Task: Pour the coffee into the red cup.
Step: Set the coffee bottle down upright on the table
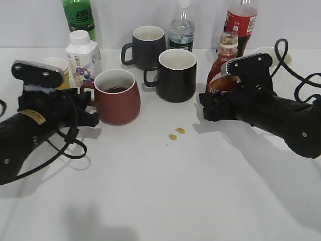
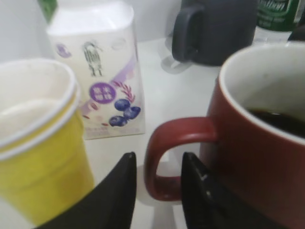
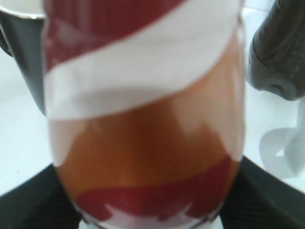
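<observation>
The red cup (image 1: 118, 103) stands left of centre with dark liquid inside; it fills the right of the left wrist view (image 2: 252, 157). My left gripper (image 1: 88, 108) is open, with its fingers (image 2: 158, 156) on either side of the cup's loop handle and a gap on the left. The coffee bottle (image 1: 225, 55) stands upright at the right, cap off. It fills the right wrist view (image 3: 143, 133). My right gripper (image 1: 213, 103) is shut on its lower body, a finger against each side (image 3: 152, 210).
Two black mugs (image 1: 178, 75) (image 1: 145, 45) stand behind the red cup. A milk carton (image 1: 83, 55) (image 2: 95, 71) and a yellow paper cup (image 1: 57, 68) (image 2: 38, 143) crowd the left gripper. Green, water and cola bottles (image 1: 241, 22) line the back. Brown drops (image 1: 176, 133) lie mid-table.
</observation>
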Controlling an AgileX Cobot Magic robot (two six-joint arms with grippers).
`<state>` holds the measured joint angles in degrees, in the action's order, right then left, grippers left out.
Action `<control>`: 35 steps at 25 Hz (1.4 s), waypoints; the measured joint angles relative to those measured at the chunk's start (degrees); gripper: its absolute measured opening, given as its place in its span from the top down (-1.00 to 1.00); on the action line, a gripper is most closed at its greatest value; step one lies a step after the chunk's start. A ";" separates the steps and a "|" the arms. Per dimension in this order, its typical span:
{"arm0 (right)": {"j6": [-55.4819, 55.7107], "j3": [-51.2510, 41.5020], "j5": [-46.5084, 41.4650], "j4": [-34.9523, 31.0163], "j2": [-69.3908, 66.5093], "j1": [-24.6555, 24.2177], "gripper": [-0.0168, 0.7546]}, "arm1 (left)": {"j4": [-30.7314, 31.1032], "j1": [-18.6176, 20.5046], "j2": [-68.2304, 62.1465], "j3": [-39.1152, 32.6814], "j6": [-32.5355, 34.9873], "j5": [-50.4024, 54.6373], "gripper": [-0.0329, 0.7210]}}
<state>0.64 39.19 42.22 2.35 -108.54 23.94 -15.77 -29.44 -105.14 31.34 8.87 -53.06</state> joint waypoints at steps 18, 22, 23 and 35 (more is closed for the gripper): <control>0.11 -3.56 -0.22 -0.53 1.47 0.00 -0.56 | -1.28 -0.10 19.87 -0.66 0.00 30.82 0.23; 0.11 -6.61 -3.39 -3.20 5.53 0.05 -0.56 | -1.29 -0.10 26.58 -0.66 0.00 41.54 0.23; 0.11 -7.26 -5.83 -3.34 6.82 0.05 -0.56 | -1.29 -0.10 28.06 -0.66 0.00 43.93 0.23; 0.36 -5.47 -55.38 -6.40 31.34 0.05 -0.56 | 6.19 2.96 50.82 5.39 -0.05 89.53 0.23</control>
<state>0.99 33.72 -13.16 -4.05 -77.20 23.98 -9.58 -26.48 -54.33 36.72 8.82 36.47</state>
